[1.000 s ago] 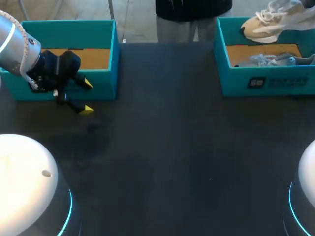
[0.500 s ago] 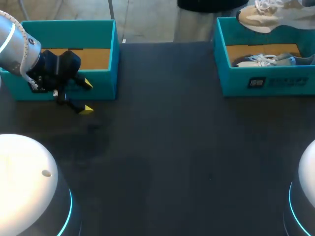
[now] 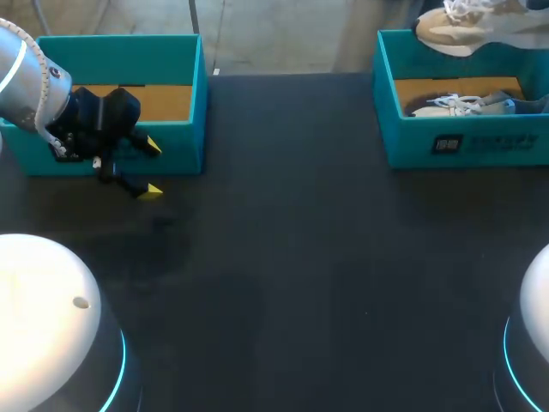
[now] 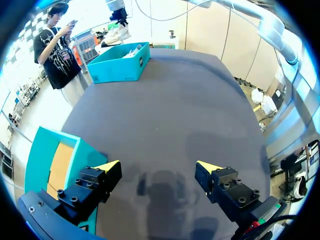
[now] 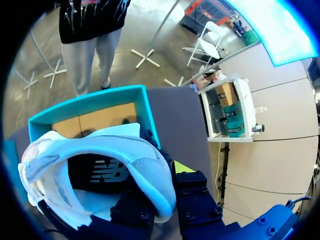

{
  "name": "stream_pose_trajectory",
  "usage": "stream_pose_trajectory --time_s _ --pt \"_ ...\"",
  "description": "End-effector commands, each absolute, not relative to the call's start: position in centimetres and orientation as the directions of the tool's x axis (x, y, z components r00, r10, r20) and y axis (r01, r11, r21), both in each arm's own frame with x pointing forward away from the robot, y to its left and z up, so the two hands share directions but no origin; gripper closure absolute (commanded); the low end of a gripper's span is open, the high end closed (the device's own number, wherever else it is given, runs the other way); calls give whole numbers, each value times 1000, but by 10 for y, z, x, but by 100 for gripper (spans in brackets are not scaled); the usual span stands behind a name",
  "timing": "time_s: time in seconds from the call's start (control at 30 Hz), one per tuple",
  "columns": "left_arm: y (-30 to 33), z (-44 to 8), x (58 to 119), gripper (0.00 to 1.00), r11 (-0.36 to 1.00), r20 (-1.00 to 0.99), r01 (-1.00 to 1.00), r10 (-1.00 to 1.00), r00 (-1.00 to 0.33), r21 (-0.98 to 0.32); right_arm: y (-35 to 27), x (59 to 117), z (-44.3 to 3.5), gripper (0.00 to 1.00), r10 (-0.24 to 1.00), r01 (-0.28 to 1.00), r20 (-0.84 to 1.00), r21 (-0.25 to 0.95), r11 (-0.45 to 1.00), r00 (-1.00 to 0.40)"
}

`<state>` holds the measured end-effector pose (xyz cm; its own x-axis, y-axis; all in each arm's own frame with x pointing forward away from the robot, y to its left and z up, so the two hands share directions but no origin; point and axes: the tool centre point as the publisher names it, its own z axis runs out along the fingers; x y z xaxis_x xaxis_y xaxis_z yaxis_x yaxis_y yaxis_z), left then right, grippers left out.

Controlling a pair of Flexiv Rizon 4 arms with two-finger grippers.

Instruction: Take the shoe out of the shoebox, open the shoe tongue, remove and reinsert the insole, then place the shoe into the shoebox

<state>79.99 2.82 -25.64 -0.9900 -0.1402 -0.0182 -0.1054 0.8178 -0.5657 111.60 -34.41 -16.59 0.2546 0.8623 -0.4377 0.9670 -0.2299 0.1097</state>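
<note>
Cream mesh sneaker [image 5: 100, 165] clamped by its collar in the right gripper [image 5: 161, 176], teal cardboard shoebox [image 5: 90, 97] below it; lower it into the shoebox and release. Left gripper [image 4: 157, 167] spread.

Our left gripper [image 4: 158, 166] is black: screw-studded blocks with yellow wedge tips. Behind it, a rounded silver-grey arm link [image 3: 21, 77]; nearer us, two white domed bases [image 3: 43, 318] ringed in glowing cyan.
</note>
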Motion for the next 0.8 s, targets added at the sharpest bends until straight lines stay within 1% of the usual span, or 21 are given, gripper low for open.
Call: stream_pose_trajectory --time_s 0.03,0.4,0.8 --pt "28 -256 799 0 819 -19 -106 -141 -990 -564 -340 1116 -180 100 861 966 -439 143 -215 257" --pt "28 -256 799 0 819 -19 -106 -141 -990 -564 -338 1129 -222 100 858 951 -418 206 -230 298" --pt "28 -256 799 0 819 -19 -106 -141 -990 -564 -332 1151 -247 100 861 950 -421 245 -195 286"
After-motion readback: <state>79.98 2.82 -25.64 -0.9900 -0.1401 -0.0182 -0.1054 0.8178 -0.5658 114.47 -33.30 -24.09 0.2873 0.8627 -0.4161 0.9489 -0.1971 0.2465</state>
